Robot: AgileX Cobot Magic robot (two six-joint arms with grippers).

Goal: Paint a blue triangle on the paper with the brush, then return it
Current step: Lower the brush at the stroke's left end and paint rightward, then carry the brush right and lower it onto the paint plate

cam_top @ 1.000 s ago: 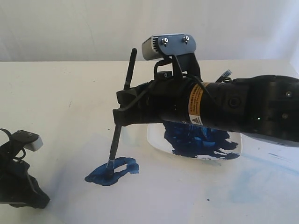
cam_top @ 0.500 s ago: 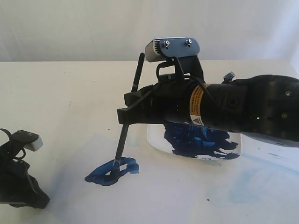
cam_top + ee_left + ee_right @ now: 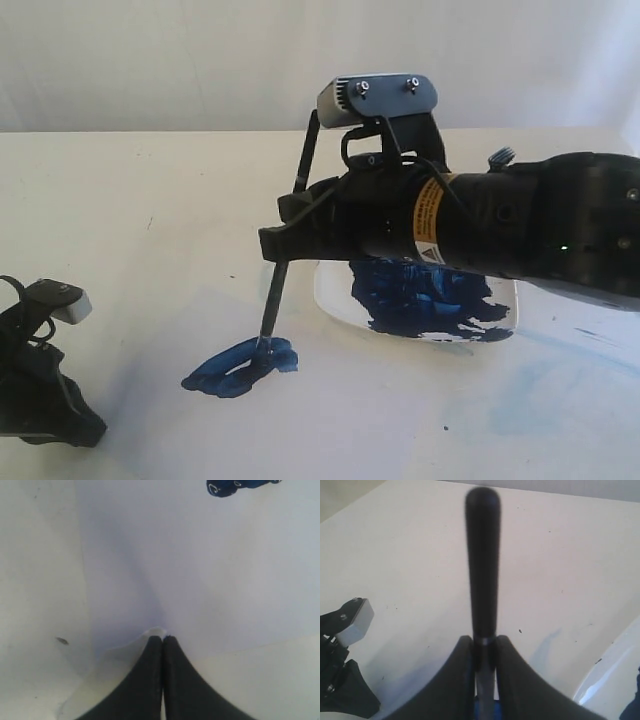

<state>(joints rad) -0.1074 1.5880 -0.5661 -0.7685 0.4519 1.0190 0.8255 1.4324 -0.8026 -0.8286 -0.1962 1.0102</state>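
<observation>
The blue triangle (image 3: 240, 367) is already on the paper (image 3: 350, 410). It is a small, thick, dark blue shape, long and thin, with a little pale gap in the middle. It sits near the white plate (image 3: 330, 295), on the side of the plate where the left arm is. The brush (image 3: 273, 305) leans over it, and its wet tip touches the end of the triangle that is closest to the plate. The right gripper (image 3: 275, 245) is squeezed tight on the black handle, above the corner of the plate, with the top of the handle sticking up past it. The plate holds a big blob of blue paint (image 3: 425, 300). The left gripper (image 3: 162, 640) is far from the plate, out past the triangle. Its two fingers are pressed together on the edge of the paper, where a little lip of paper curls up, so it seems to hold the sheet in place. I think the painting part is almost done, maybe on its last stroke. The brush has not been lifted off the paper and put back yet. No spot for the brush shows in any view.
</observation>
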